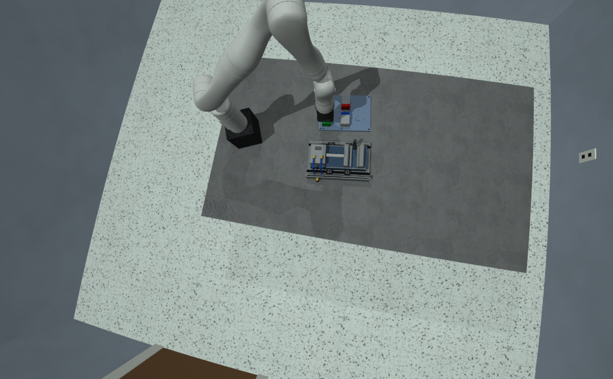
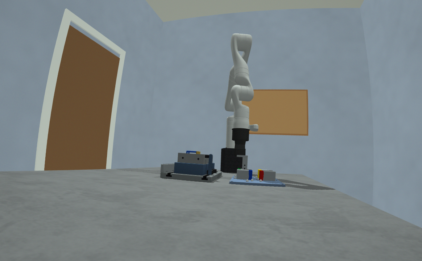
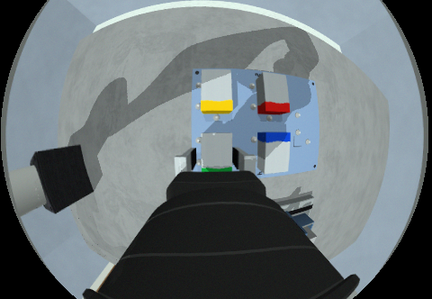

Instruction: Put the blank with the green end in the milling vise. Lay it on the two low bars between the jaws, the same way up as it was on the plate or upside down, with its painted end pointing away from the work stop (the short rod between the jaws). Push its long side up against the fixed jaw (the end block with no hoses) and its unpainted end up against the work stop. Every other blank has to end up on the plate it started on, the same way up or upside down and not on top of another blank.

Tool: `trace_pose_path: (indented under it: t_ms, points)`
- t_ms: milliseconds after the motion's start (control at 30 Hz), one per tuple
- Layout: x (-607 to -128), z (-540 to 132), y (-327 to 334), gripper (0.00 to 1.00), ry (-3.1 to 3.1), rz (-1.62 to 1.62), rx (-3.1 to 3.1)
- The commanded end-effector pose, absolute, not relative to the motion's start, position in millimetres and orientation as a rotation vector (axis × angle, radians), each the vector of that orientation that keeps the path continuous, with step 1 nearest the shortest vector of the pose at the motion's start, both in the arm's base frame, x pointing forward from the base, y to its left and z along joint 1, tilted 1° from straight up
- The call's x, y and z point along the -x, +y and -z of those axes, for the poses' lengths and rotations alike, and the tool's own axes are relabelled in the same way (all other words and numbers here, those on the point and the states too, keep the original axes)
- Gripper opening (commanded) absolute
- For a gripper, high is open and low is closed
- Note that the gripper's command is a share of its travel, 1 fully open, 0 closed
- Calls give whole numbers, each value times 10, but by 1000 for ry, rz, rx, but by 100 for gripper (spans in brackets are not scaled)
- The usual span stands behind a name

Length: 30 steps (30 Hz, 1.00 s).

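The grey blank with the green end (image 3: 216, 154) lies on the light blue plate (image 3: 254, 122), at its corner nearest the vise. Its green end also shows in the top view (image 1: 326, 123). My gripper (image 3: 214, 155) is open and stands straight above this blank, one finger on each long side, just above the plate. In the exterior view my gripper (image 2: 241, 161) hangs right over the plate's left part (image 2: 257, 182). The milling vise (image 1: 339, 159) stands beside the plate, with nothing between its jaws; its end block with blue hoses (image 1: 317, 158) is on the left.
Three other blanks lie on the plate: yellow end (image 3: 216, 94), red end (image 3: 274, 95), blue end (image 3: 274, 151). The robot's black base (image 1: 243, 127) stands left of the plate. The vise's other end block (image 1: 361, 153) is on the right.
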State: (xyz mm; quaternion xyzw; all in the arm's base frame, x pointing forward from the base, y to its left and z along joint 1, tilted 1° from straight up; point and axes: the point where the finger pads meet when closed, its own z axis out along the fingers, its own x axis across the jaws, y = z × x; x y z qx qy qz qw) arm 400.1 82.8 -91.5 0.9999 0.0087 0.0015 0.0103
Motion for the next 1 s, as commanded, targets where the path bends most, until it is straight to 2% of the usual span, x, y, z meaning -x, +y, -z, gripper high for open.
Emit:
trace_pose_path:
  t_ms: [0,967]
  points:
    - [-4018,893,832,100,27,-11,-3122]
    - [-4032,842,835,100,27,-10,-3122]
